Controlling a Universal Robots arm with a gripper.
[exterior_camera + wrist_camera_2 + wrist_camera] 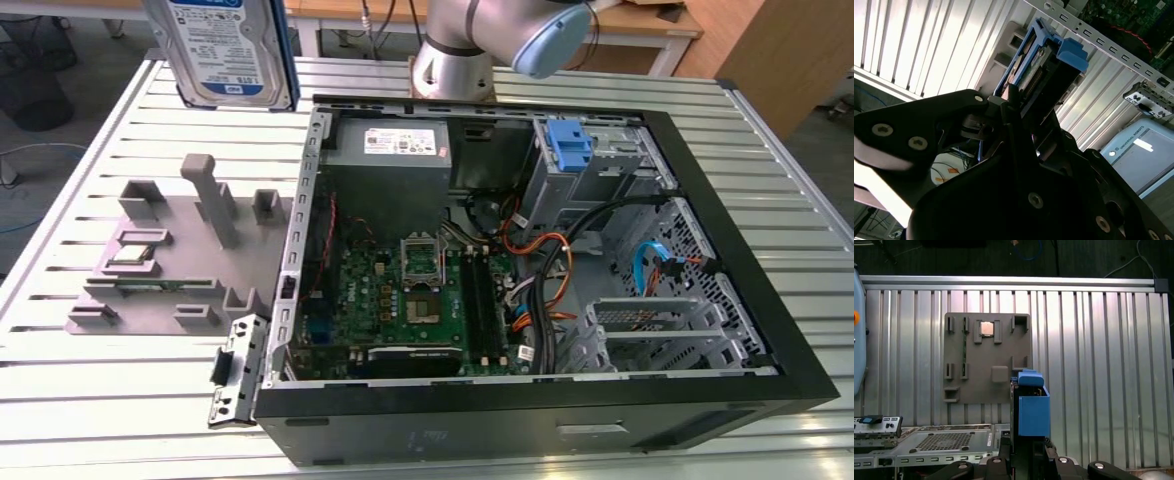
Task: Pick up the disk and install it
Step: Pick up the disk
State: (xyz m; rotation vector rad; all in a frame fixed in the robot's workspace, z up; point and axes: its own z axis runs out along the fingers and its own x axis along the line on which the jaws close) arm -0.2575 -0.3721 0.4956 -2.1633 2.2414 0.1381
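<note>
The disk (220,50), silver with a blue-and-white label and blue side rails, hangs upright high over the table at the exterior view's far left. Both wrist views show it edge-on, with its blue rail (1033,412) standing out from the black fingers. My gripper (1021,102) is shut on the disk (1041,62), clamping its end. Below it lies the grey holder block (984,365), whose slots hold no disk. The open computer case (747,250) lies on its side to the exterior view's right of the disk.
The grey holder block (174,260) carries a small silver chip (986,328). Inside the case are a grey power supply (387,145), a green board (400,300), loose cables (561,250) and a drive bay with a blue part (567,145). The arm's base (454,60) stands behind the case.
</note>
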